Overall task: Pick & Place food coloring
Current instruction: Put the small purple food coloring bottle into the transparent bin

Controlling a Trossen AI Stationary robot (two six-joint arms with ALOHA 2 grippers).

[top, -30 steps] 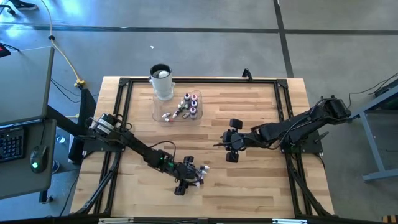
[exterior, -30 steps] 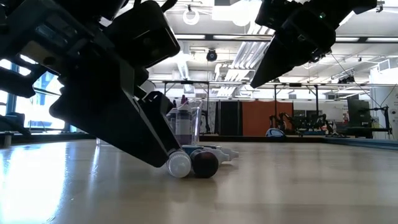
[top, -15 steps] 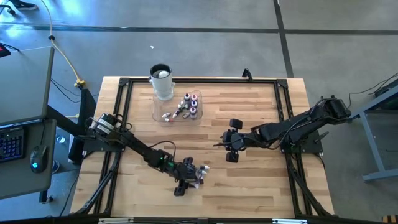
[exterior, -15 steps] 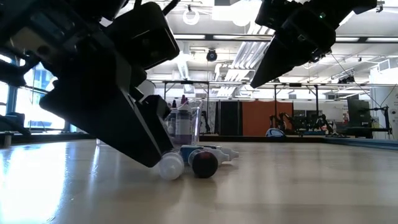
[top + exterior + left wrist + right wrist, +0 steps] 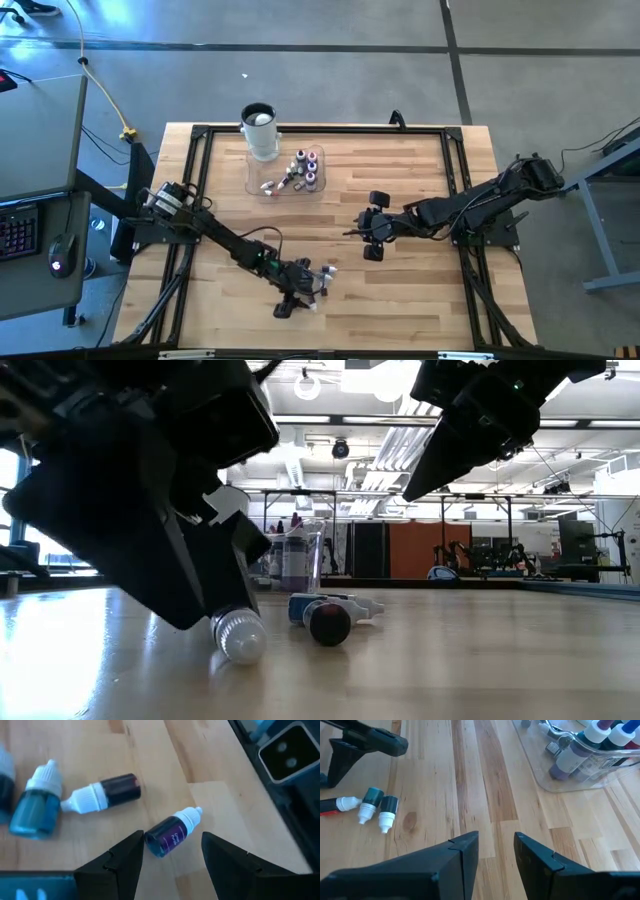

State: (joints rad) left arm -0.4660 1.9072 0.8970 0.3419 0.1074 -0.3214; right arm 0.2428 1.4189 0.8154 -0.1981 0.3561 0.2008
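Left claw [image 5: 170, 852] part open low, right claw [image 5: 495, 852] hovering, parted.

Bright, even overhead light. Glare on the desk [image 5: 420, 660] at the near left, arms backlit into silhouette. Soft shadows; wrist-view foregrounds slightly blurred.

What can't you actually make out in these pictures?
- High view: the bottles by the left gripper are too small to count.
- Low view: the left arm hides part of the clear tray.
- Left wrist view: one teal bottle is cut off by the edge.
- Labels: too small to read.
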